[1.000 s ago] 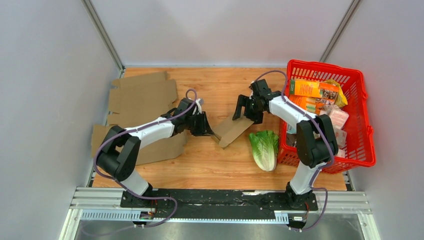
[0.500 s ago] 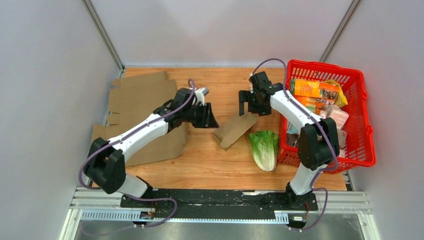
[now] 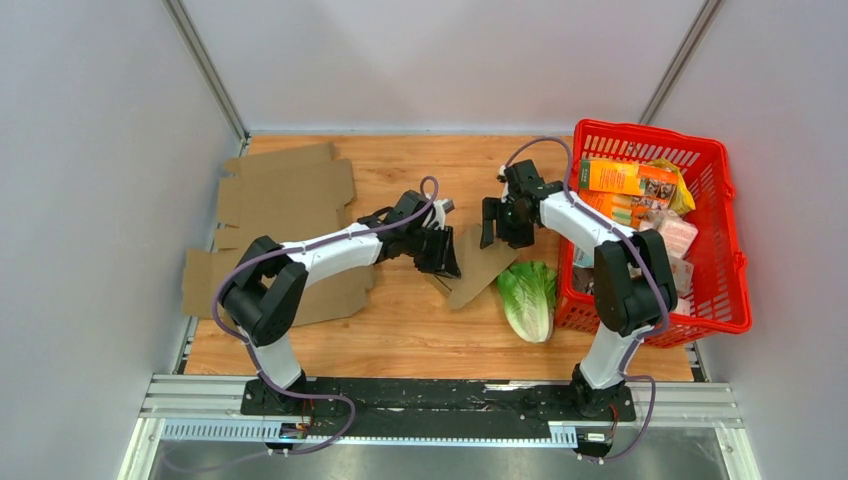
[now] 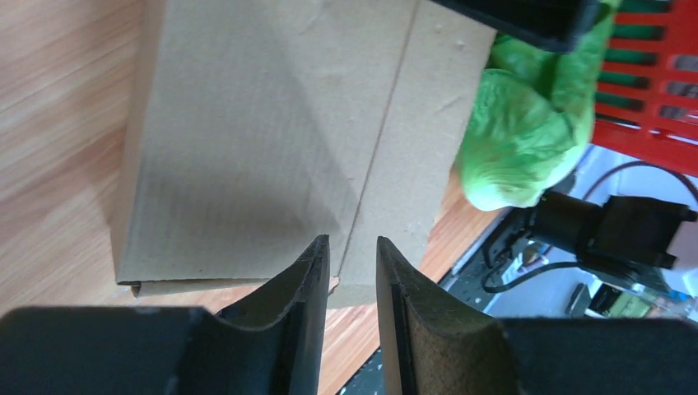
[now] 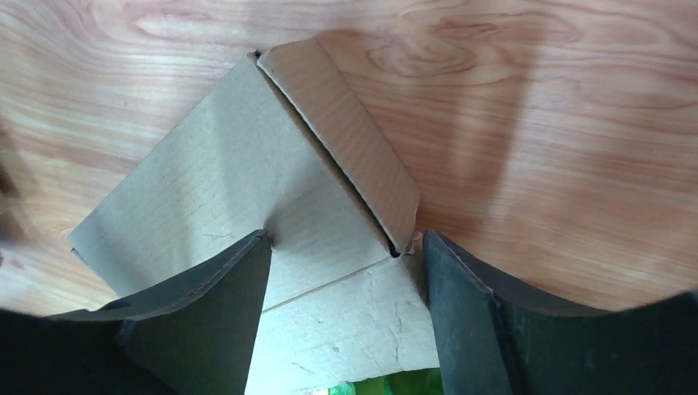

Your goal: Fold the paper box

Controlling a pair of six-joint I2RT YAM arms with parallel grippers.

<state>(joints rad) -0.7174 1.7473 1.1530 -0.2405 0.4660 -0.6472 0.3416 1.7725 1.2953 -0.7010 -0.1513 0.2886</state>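
Observation:
The paper box [image 3: 480,264] is a small flattened brown cardboard piece lying mid-table, with one narrow flap folded over its top. My left gripper [image 3: 446,257] sits low at its left edge. In the left wrist view the fingertips [image 4: 319,262] stand a narrow gap apart just short of the cardboard [image 4: 247,140], with nothing between them. My right gripper [image 3: 497,231] hangs over the box's far end. Its jaws [image 5: 346,237] stand wide, one on each side of the cardboard panel [image 5: 214,197] beside the folded flap.
A green lettuce [image 3: 530,295] lies right of the box, touching it. A red basket [image 3: 640,130] full of grocery packets stands at the right. Larger flat cardboard sheets [image 3: 285,195] lie along the left side. The lettuce [image 4: 527,132] also shows in the left wrist view.
My left arm has swung right, off the big cardboard sheets, to the box's left edge, its jaws slightly wider. My right gripper has come back down over the box's far end, jaws less wide.

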